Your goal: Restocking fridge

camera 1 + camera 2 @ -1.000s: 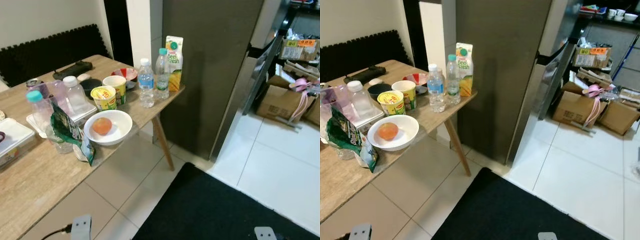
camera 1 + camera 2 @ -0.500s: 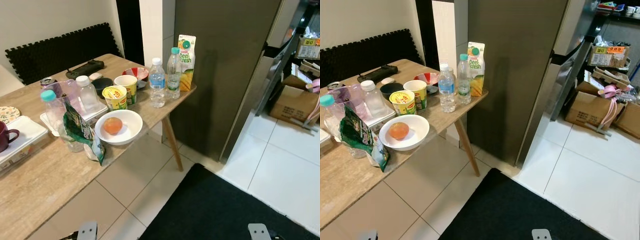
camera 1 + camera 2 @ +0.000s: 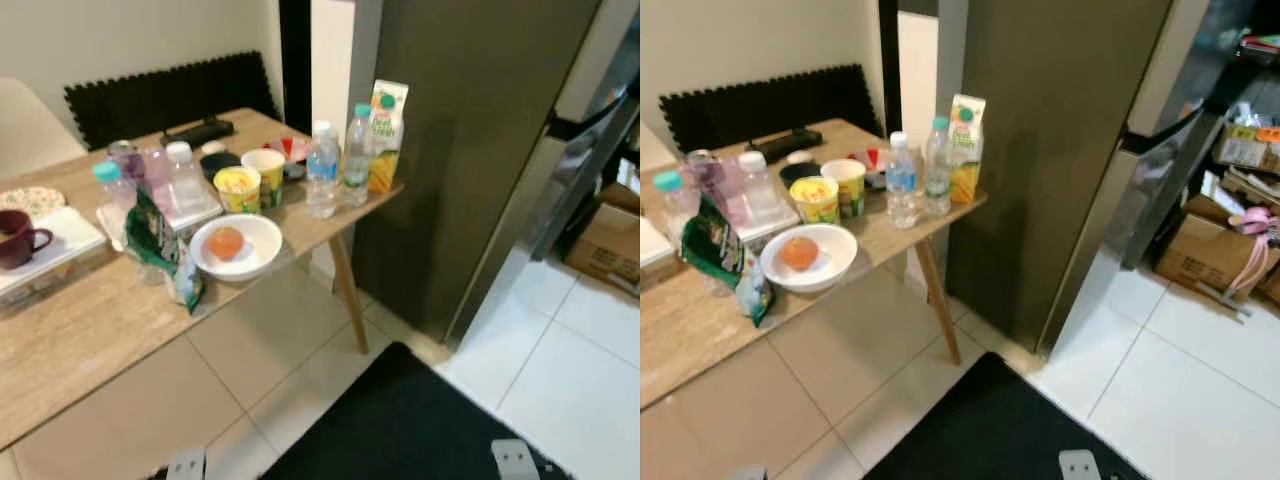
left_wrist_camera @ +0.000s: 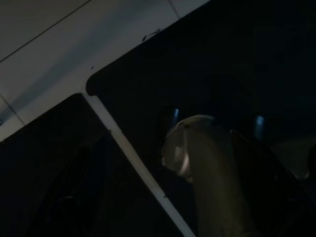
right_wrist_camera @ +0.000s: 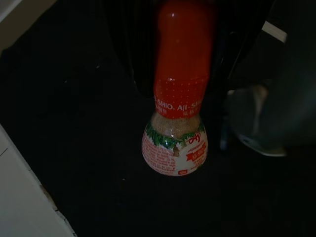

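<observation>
Your right pincer [image 5: 185,54] is clamped on a seasoning shaker [image 5: 176,133] with a red cap: in the right wrist view the red cap sits between the dark fingers and the glass body, with its red-and-white "AJI-SHIO" label and pale grains inside, hangs out past them over the black mat [image 5: 74,123]. The pale floor tile [image 5: 19,197] shows at the corner of that view.

Your left arm is moving; its wrist view is very dark, showing the mat edge against tile, and you cannot tell whether the left pincer is open or closed.

From the head camera, you face a wooden table [image 3: 90,340] on your left and the dark grey fridge [image 3: 1060,130] straight ahead, its side wall toward you. On the table's near corner stand a juice carton [image 3: 385,135] and two water bottles [image 3: 322,170], side by side, the carton nearest the fridge. Just beside them are two yellow cups [image 3: 240,188], then a white bowl [image 3: 255,250] holding an orange fruit [image 3: 227,242]. A green snack bag [image 3: 160,250] leans just beside the bowl, with clear containers [image 3: 180,185] behind it. Further along the table sits a dark red mug [image 3: 18,238] on a white box.

The black mat [image 3: 400,430] lies on the floor in front of you, and cardboard boxes [image 3: 1210,260] sit on the white tiles beyond the fridge.
</observation>
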Controlling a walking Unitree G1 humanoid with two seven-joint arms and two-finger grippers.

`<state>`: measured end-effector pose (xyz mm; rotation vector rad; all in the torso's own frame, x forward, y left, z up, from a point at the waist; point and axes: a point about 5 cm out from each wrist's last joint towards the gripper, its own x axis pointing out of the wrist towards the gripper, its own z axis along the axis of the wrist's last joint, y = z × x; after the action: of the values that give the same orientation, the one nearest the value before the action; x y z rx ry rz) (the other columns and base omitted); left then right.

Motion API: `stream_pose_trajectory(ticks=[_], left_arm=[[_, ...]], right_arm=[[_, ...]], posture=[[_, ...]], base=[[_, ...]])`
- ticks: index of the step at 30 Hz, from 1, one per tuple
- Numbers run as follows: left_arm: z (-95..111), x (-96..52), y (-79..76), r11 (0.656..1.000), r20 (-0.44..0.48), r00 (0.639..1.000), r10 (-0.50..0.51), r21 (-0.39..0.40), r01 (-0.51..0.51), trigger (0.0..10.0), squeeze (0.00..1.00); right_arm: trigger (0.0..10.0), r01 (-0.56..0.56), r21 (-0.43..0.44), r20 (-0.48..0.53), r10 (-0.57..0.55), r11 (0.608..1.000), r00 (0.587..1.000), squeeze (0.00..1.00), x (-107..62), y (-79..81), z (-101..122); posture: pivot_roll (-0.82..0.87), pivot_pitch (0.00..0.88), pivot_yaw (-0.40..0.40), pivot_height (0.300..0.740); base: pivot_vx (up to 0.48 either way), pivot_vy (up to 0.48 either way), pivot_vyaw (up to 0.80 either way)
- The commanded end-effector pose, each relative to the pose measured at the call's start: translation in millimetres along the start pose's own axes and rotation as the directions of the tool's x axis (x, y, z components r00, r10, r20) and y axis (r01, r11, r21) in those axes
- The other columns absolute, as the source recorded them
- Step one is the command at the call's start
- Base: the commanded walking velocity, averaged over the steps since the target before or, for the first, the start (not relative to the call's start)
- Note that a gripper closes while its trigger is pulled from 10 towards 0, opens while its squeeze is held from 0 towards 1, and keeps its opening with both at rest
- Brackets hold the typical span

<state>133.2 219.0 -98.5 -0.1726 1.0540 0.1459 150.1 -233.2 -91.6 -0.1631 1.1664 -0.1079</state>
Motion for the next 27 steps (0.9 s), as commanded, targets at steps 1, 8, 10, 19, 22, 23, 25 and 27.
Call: stream_pose_trajectory(ticks=[1, 8, 10, 19, 22, 23, 25, 27], left_arm=[[0.6, 1.0, -4.8, 1.0, -0.004, 1.0, -0.017, 0.007, 0.017, 10.0, 0.0], [-0.3, 1.1, -6.2, 1.0, -0.007, 1.0, -0.023, 0.008, 0.023, 10.0, 0.0], [-0.8, 1.1, -6.4, 1.0, -0.009, 1.0, -0.024, 0.008, 0.024, 10.0, 0.0], [-1.3, 1.2, -7.6, 0.999, -0.013, 0.999, -0.03, 0.015, 0.03, 10.0, 0.0], [-0.9, 1.3, -7.9, 0.999, -0.012, 0.999, -0.032, 0.019, 0.032, 10.0, 0.0], [-0.7, 1.4, -8.0, 0.999, -0.012, 0.999, -0.032, 0.021, 0.032, 10.0, 0.0], [-0.3, 1.5, -8.3, 0.999, -0.012, 0.999, -0.033, 0.023, 0.034, 10.0, 0.0], [0.0, 1.6, -8.6, 0.999, -0.012, 0.999, -0.034, 0.023, 0.035, 10.0, 0.0]], right_arm=[[10.0, 0.013, -0.005, 0.001, -0.013, 1.0, 1.0, 0.0, -0.2, -3.9, 0.4], [10.0, 0.012, -0.011, -0.007, -0.012, 1.0, 1.0, 0.0, -0.3, -3.7, -2.9], [10.0, 0.012, -0.011, -0.008, -0.012, 1.0, 1.0, 0.0, -0.3, -3.8, -3.2], [10.0, 0.01, -0.028, -0.01, -0.01, 1.0, 1.0, 0.0, -0.5, -4.7, -4.5], [10.0, 0.008, -0.033, -0.009, -0.009, 0.999, 1.0, 0.0, -0.5, -4.9, -4.7], [10.0, 0.008, -0.034, -0.009, -0.008, 0.999, 1.0, 0.0, -0.5, -5.0, -4.8], [10.0, 0.006, -0.041, -0.009, -0.007, 0.999, 1.0, 0.0, -0.6, -5.1, -4.8], [10.0, 0.005, -0.044, -0.009, -0.006, 0.999, 1.0, 0.0, -0.6, -5.0, -4.9]], posture=[[-0.06, 0.0, 0.002, 0.74], [-0.06, 0.0, 0.003, 0.74], [-0.06, 0.0, 0.003, 0.74], [-0.06, 0.0, 0.001, 0.74], [-0.07, 0.0, 0.002, 0.74], [-0.07, 0.0, 0.002, 0.74], [-0.07, 0.0, 0.002, 0.74], [-0.07, 0.0, 0.002, 0.74]], base=[[0.0, -0.472, 0.0], [0.0, -0.472, 0.0], [0.0, -0.472, 0.0], [0.0, -0.472, 0.0], [0.0, -0.472, 0.0], [0.0, -0.472, 0.0], [0.0, -0.472, 0.0], [0.0, -0.472, 0.0]])
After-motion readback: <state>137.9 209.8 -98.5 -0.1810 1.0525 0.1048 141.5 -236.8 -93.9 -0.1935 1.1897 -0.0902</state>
